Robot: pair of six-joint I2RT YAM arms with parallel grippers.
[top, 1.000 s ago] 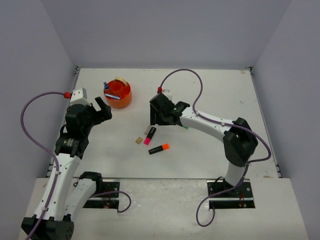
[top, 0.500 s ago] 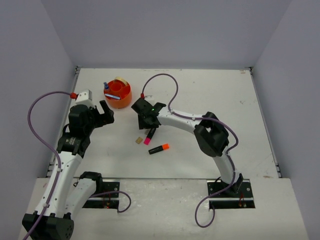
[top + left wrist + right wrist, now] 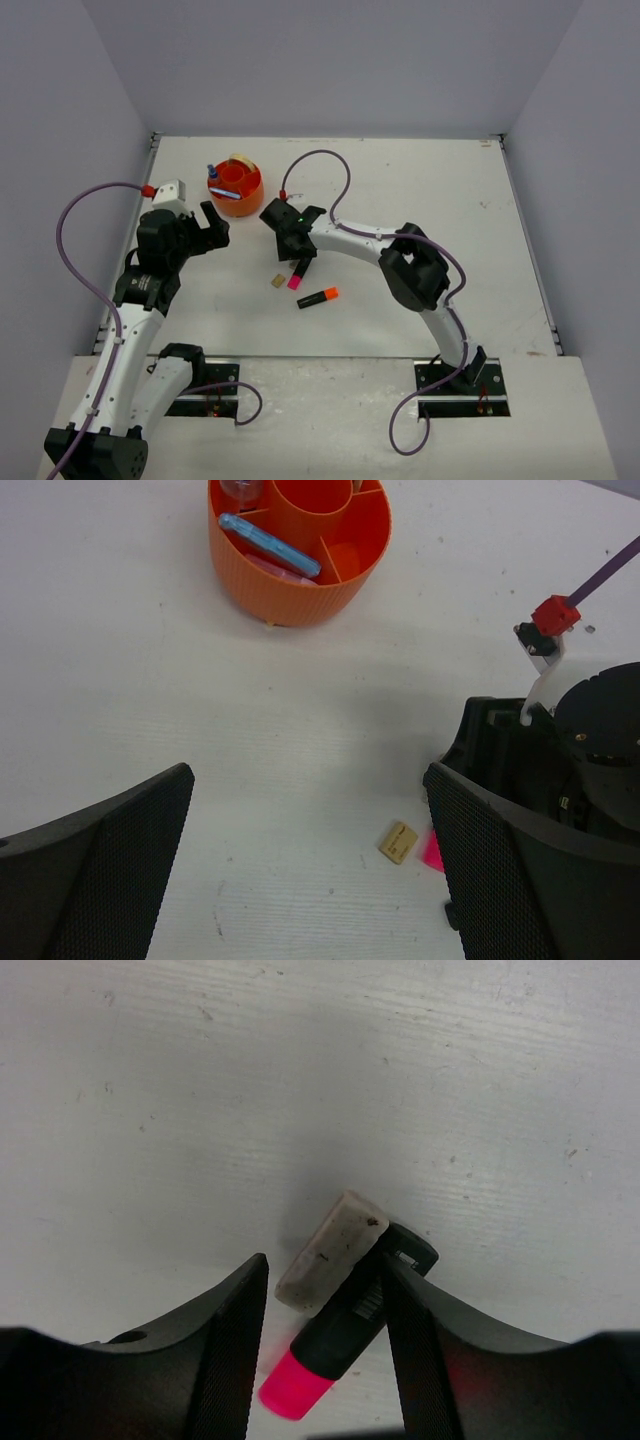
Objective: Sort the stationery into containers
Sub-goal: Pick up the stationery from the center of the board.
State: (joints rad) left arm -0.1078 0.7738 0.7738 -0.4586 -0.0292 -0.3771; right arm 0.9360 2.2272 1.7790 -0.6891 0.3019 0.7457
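The left arm reaches forward, elbow bent; the left gripper hangs with jaws spread wide. The right arm stretches far to its left, wrist pitched down; the right gripper sits low, its 2 fingers partly closed

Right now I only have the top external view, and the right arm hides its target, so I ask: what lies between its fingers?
Observer: A pink-tipped black highlighter and a whitish eraser, side by side, touching.
Operator: Gripped yet?
Observer: The right gripper straddles both; whether it touches them, I cannot tell.
Operator: Room in the orange tub?
Observer: Left wrist view: one compartment beside the blue piece shows bare floor.
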